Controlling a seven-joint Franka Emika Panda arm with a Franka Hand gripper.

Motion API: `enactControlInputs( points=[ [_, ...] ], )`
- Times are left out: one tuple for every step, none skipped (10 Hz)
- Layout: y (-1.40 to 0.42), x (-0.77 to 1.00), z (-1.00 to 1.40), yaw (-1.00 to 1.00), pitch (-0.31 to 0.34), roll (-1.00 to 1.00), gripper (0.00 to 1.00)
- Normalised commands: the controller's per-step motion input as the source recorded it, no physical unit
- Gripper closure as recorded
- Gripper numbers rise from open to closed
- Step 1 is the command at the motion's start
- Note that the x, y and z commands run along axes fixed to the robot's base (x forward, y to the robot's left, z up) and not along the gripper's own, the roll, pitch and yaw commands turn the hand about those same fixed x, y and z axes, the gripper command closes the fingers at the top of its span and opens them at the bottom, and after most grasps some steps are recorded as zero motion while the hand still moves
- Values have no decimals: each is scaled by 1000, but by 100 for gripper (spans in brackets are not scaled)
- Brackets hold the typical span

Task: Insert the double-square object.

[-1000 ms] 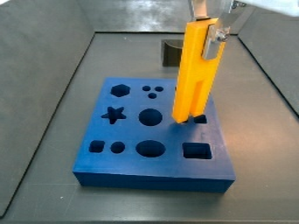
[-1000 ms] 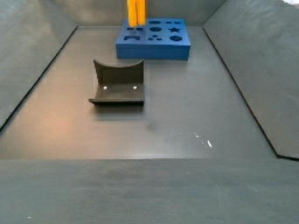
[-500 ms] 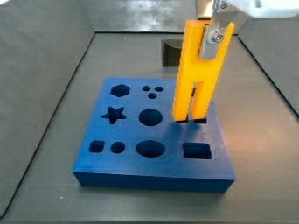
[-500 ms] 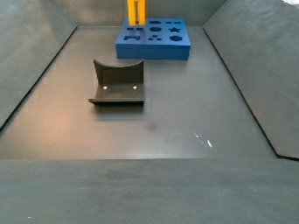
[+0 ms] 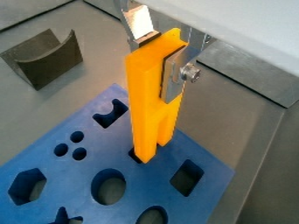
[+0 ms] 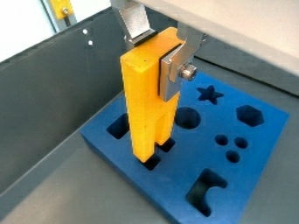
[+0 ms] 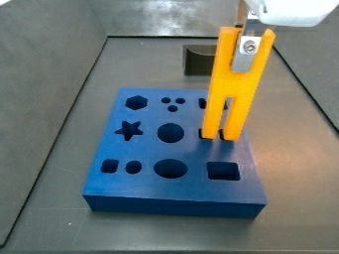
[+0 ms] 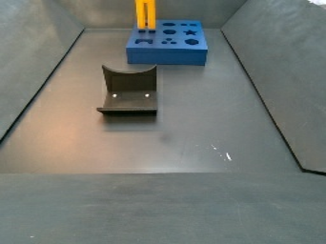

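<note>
The double-square object [image 7: 236, 84] is a tall yellow-orange piece with two parallel prongs. It stands upright over the blue block [image 7: 133, 184]. Its prong ends hover just above the paired square holes at the block's right side. It shows in both wrist views [image 5: 155, 96] [image 6: 149, 96] and, small, in a far side view [image 8: 145, 13]. My gripper [image 5: 167, 39] [image 6: 163, 35] [image 7: 248, 22] is shut on the piece's upper end, its silver fingers [image 5: 140, 22] on either side.
The blue block [image 8: 173, 50] [image 5: 70, 179] [image 6: 176, 162] has star, hexagon, round and square holes. The dark fixture [image 8: 129, 92] stands on the grey floor apart from the block and also shows in a wrist view [image 5: 47, 57]. Grey walls enclose the floor.
The piece has turned so that both prongs show, and is still above the block's holes. The gripper has moved with it.
</note>
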Motion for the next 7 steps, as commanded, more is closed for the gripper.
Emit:
enactControlInputs(
  points=[
    [0, 0, -77, 0, 0, 14, 100],
    [0, 80, 0, -57, 0, 164, 100],
    [0, 34, 0, -140, 6, 266, 100],
    [-6, 17, 0, -137, 36, 314, 100],
    [-63, 89, 0, -126, 49, 349, 100],
    [-46, 151, -120, -89, 3, 147, 100],
    [0, 0, -134, -63, 0, 36, 100]
  ],
)
